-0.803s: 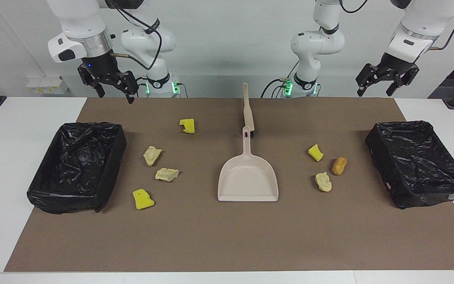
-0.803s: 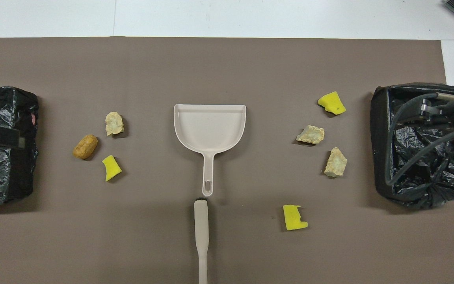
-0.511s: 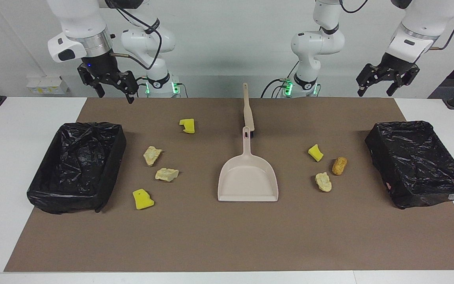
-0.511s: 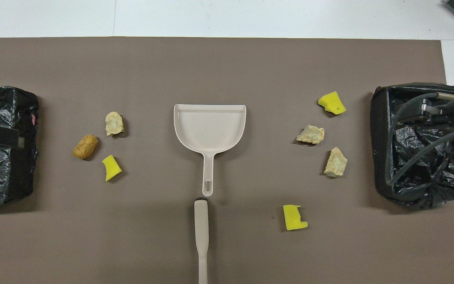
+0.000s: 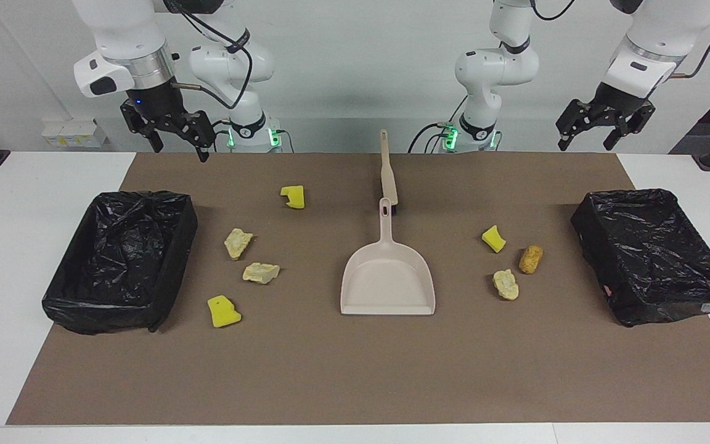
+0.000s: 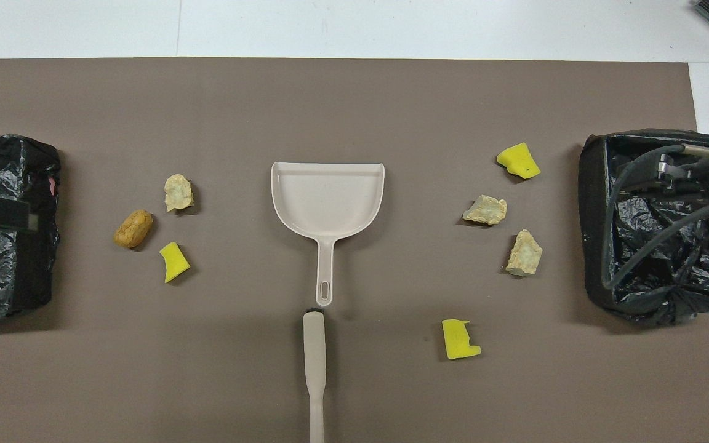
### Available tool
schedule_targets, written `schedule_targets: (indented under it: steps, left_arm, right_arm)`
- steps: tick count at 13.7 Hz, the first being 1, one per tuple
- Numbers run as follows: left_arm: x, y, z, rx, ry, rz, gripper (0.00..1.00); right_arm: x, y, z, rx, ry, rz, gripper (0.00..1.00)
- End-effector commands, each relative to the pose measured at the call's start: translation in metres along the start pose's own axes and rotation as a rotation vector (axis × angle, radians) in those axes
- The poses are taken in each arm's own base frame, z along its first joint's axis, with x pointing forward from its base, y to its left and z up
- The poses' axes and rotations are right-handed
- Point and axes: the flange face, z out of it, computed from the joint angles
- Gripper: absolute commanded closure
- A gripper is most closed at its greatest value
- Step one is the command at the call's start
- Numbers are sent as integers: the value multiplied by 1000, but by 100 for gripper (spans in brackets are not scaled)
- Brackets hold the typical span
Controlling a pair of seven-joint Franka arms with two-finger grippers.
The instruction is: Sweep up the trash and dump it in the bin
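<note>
1. Trash: seven small lumps lying loose on the brown mat point(image 5: 355, 370) covering the desk point(image 5: 22, 203), split into two clusters either side of the dustpan point(image 5: 387, 280).
2. Toward the right arm's end: four pieces. A yellow sponge point(image 5: 293, 197) sitting nearest the robots, notched on one edge; two pale beige crumbly chunks point(image 5: 238, 243) point(image 5: 261, 272) lying just beside each other; a second yellow sponge point(image 5: 223, 311) lying farthest from the robots, near the black-lined bin point(image 5: 122, 259).
3. Toward the left arm's end: three pieces close together. A yellow wedge point(image 5: 493, 238), an orange-brown bready lump point(image 5: 530, 259), a beige chunk point(image 5: 506, 284).
4. Axes: the bready lump is oblong, its long axis lying slantwise across the mat. The other pieces are too irregular to call.
5. Dustpan lying flat, mouth pointing away from the robots, handle toward them. Brush point(image 5: 387, 174) lying in line with it, its end just beside the handle tip.
6. A second bin point(image 5: 654, 256) sitting at the left arm's end.
7. Left gripper point(image 5: 595, 132) hanging released, fingers spread, high over the second bin. Right gripper point(image 5: 173, 135) likewise spread, holding nothing.
</note>
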Motion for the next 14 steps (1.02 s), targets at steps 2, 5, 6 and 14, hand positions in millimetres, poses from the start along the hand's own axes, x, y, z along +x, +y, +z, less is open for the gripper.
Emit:
schedule_targets:
  steps: [2,5,6,14]
  left_arm:
    - [-7,6,-3,-11,-3,5,0]
    - [-10,8,-3,-10,-11,6,0]
    - [-13,11,0,-10,-19,11,0]
    - [-66,33,23,6,-76,52,0]
  right_arm:
    - [0,1,-4,14,7,-21,0]
    - [0,0,-3,15,5,-23,0]
    - [-1,0,0,15,-3,-23,0]
    - [-4,-20,24,59,16,-28,0]
